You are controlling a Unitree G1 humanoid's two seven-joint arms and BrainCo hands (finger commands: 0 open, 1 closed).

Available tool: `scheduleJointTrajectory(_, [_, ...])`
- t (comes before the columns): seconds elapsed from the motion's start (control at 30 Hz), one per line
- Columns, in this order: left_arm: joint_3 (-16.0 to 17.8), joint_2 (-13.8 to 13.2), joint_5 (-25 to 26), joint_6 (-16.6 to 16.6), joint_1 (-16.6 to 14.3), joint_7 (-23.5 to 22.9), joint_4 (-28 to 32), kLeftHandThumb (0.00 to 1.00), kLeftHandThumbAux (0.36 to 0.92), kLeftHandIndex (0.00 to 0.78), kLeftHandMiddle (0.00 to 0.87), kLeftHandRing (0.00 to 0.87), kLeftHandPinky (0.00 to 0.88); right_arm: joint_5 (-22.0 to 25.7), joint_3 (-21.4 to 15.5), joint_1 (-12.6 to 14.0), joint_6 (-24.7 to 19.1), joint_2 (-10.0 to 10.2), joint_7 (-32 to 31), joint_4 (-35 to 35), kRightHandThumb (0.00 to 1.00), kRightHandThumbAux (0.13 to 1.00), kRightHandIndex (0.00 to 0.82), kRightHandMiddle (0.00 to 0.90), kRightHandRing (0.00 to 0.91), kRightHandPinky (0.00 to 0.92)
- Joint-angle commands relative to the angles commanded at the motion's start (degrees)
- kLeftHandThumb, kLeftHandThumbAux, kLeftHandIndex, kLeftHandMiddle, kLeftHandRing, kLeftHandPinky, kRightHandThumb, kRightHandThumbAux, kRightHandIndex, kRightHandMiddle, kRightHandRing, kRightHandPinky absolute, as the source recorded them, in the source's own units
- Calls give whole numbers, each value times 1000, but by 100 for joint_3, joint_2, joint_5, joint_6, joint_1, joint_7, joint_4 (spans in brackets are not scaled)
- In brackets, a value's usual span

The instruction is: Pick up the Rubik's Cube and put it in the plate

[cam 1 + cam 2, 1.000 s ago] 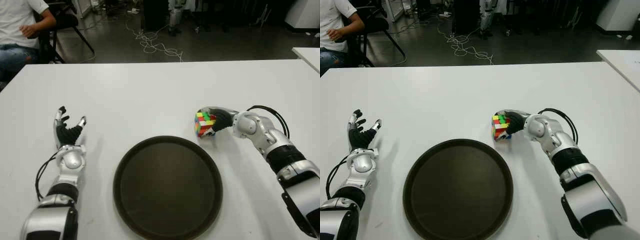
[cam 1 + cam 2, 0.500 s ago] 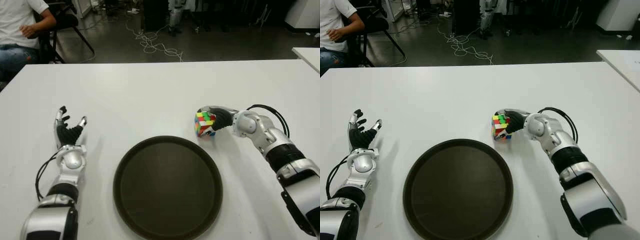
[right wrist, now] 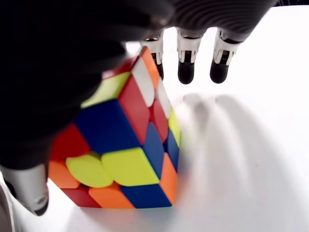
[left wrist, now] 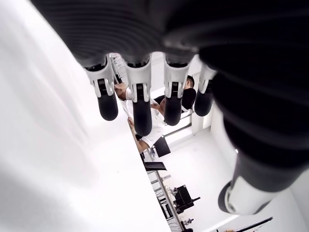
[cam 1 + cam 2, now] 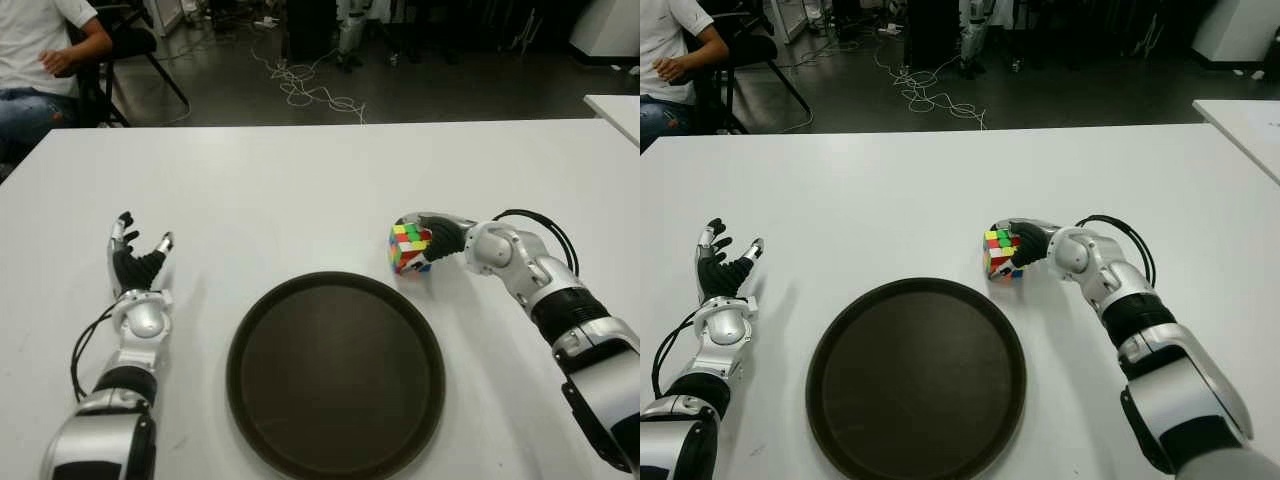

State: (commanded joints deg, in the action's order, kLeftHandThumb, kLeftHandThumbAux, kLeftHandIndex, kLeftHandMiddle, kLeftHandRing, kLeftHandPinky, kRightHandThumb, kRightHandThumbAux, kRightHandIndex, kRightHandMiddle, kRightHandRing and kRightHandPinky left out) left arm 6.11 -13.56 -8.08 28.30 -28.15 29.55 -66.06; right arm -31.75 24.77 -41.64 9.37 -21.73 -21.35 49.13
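Cube: Rubik's Cube (image 5: 410, 248) still on table near plate (image 5: 335, 372), just beyond its rim
Right hand: right hand (image 5: 440, 238) open around cube, yet to close before lifting
Left hand: left hand (image 5: 135, 262) beside plate, fingers spread, nothing held

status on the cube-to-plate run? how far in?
Early. Done: the right hand has reached the Rubik's Cube and is open around it, tilted, beside the plate's far right rim. It is still on the table. Left: grip it, carry it over the empty plate and release. The left hand shows open, left of the plate.

I'm in a robotics lab: my white table (image 5: 300, 180) faces a dark floor strewn with loose cables (image 5: 305, 85) at upper centre, a seated person (image 5: 40, 60) upper left.
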Motion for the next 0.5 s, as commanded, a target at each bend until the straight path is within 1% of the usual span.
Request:
scheduleJointTrajectory(0.27, [-2,-8,-7,-18,-10,2,-16,426,705,98,147,161,181,2,8,18,21,4,16,13,0,612,0,0,4,38])
scheduleJointTrajectory(0.4, [-12,-13,-25,-11,-9,18,-13,395,708,96,150,163,165,121,-62,36,56,20,-55,23,0,612,0,5,11,39])
scheduleJointTrajectory(0.5, [-14,-12,-25,-27,-9,9,-15,392,712,99,154,163,161,186,-83,52,133,16,-55,43,0,599,0,1,6,32])
